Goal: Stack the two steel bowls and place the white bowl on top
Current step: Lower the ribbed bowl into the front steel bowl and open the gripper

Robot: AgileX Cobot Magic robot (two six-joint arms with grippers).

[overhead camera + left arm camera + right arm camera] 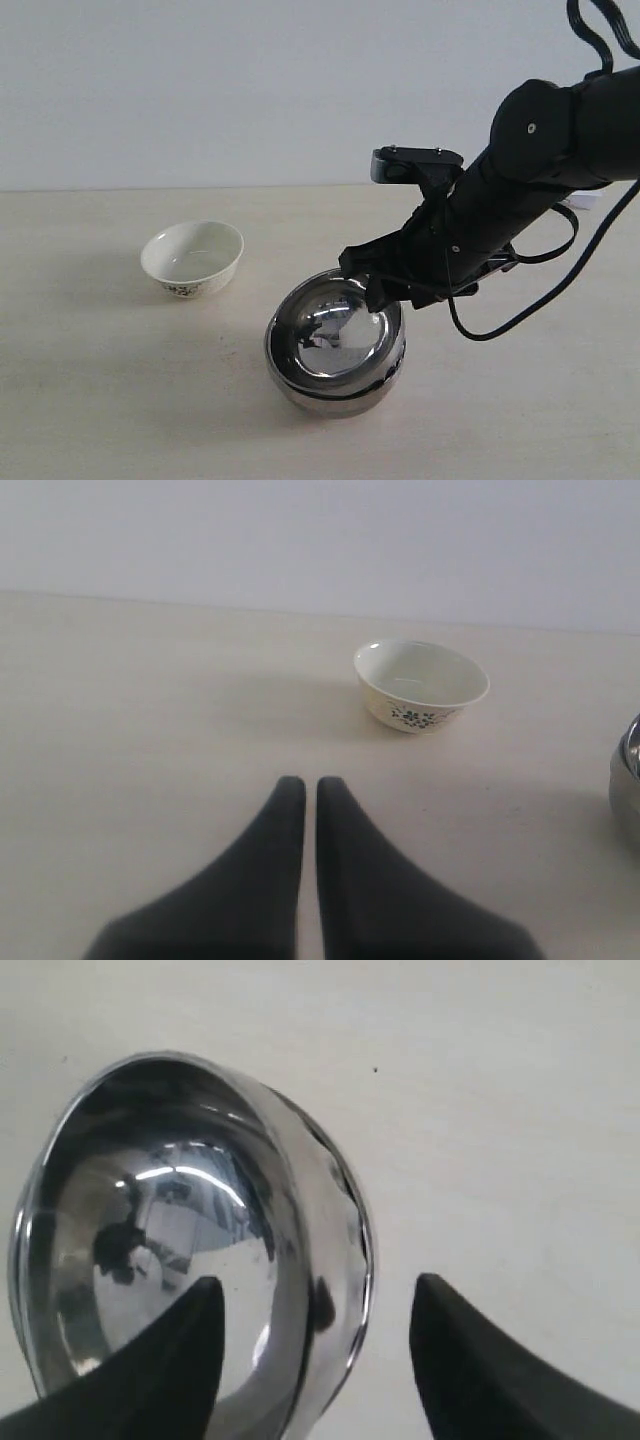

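The pale beige wooden table [100,400] fills the room's lower half, and the black right arm [520,170] reaches down over it from the right. Below its wrist, the two shiny round steel bowls [335,345] sit nested one inside the other near the table's middle, mouths upward. The upper one seems to tip slightly towards the left, though the reflections make that hard to judge.

The right gripper [320,1282] is about half open across the stack's right-hand rim, one dark finger [170,1360] inside the bowl and the other [480,1360] outside it. It grips nothing.

The small cream-white ceramic bowl with a dark flower pattern [192,258] stands upright, well apart from the stack to its left and further back, with bare table between them.

The left gripper [311,785] is held well above the table, its fingers drawn together to a thin slit with nothing between them. The white bowl [420,685] lies ahead of it.
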